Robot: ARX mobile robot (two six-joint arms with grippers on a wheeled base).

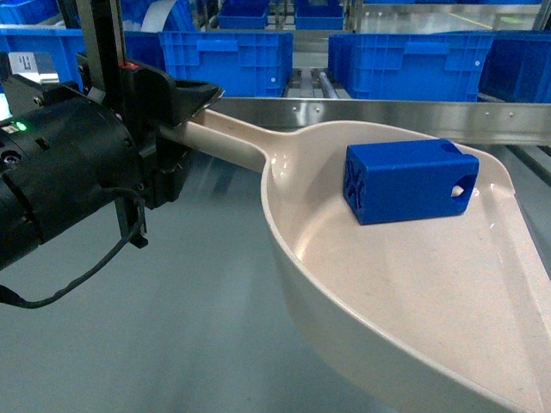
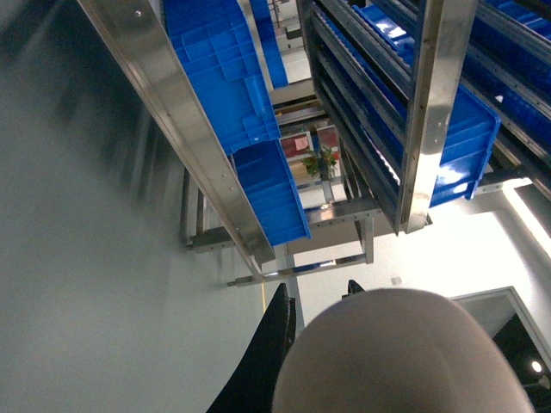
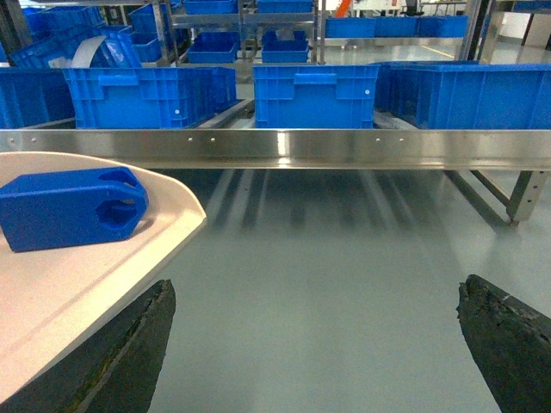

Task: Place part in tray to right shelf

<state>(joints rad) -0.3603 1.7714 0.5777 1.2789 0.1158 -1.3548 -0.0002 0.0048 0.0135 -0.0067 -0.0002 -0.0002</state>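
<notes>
The cream tray [image 1: 387,301] hangs above the floor, held by its long handle in my left gripper [image 1: 185,107], which is shut on it. The blue part [image 1: 409,181] lies on its side inside the tray, toward the far rim. In the left wrist view the tray [image 2: 405,353] fills the bottom, with a black finger [image 2: 274,344] beside it. My right gripper [image 3: 314,301] is open and holds nothing; the tray [image 3: 77,284] with the part [image 3: 73,206] is at its left. The right shelf's steel front rail [image 1: 387,116] runs just beyond the tray.
Large blue crates [image 1: 228,60] stand in a row on the shelf behind the rail [image 3: 275,146]. More crates [image 3: 314,90] and racks fill the background. A shelf leg [image 3: 521,194] stands at the right. Grey floor [image 1: 172,327] lies below the tray.
</notes>
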